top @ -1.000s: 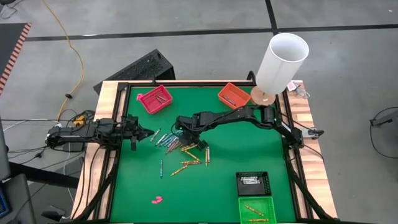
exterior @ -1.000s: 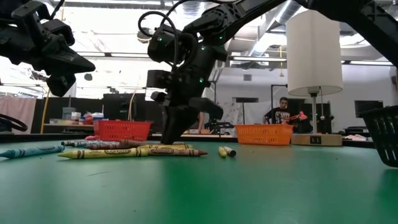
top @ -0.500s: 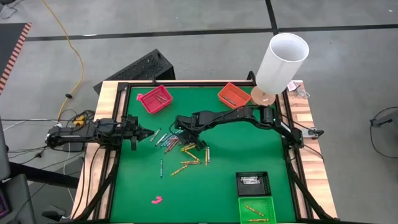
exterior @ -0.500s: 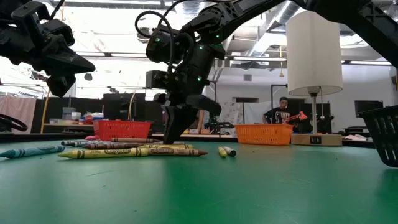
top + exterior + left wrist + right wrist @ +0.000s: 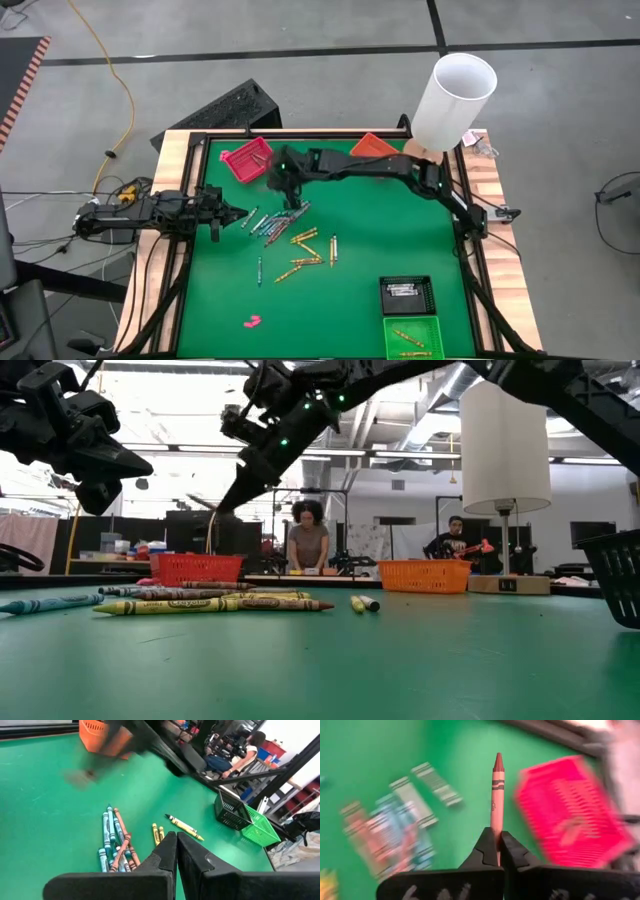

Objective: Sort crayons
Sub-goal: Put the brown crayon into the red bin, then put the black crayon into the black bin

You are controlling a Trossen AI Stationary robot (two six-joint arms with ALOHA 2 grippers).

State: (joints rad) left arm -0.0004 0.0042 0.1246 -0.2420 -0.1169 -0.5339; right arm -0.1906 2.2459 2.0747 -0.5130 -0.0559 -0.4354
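Note:
Crayons (image 5: pixel 290 240) lie loose in a heap on the green table top, in teal, yellow-orange and reddish colours; they also show in the low view as crayons (image 5: pixel 200 600). My right gripper (image 5: pixel 284 182) hangs above the heap's far side, near the red tray (image 5: pixel 248 159), shut on a reddish-brown crayon (image 5: pixel 497 790). My left gripper (image 5: pixel 243 214) waits shut at the table's left edge, holding nothing, its fingertips (image 5: pixel 170 845) pointing at the heap. My right gripper pinches the reddish-brown crayon by its blunt end (image 5: pixel 496 824) between its two fingertips. The crayon runs on in line with the fingers, its pointed tip (image 5: pixel 498 757) away from them. The fingers slant down from the table's right side. The crayon is clear of the table.
An orange tray (image 5: pixel 375 150) stands at the far edge, and a black tray (image 5: pixel 407 294) and a green tray (image 5: pixel 412 338) at the near right. A small pink lump (image 5: pixel 251 321) lies near the front. A tall white lamp (image 5: pixel 455 95) stands at the far right corner. People show beyond the table.
My right gripper has shut on a crayon in the heap, then risen and swung toward the far edge and the red tray, rolling as it went. The reddish-brown crayon has come up clear of the table. The rest of the heap has stayed put.

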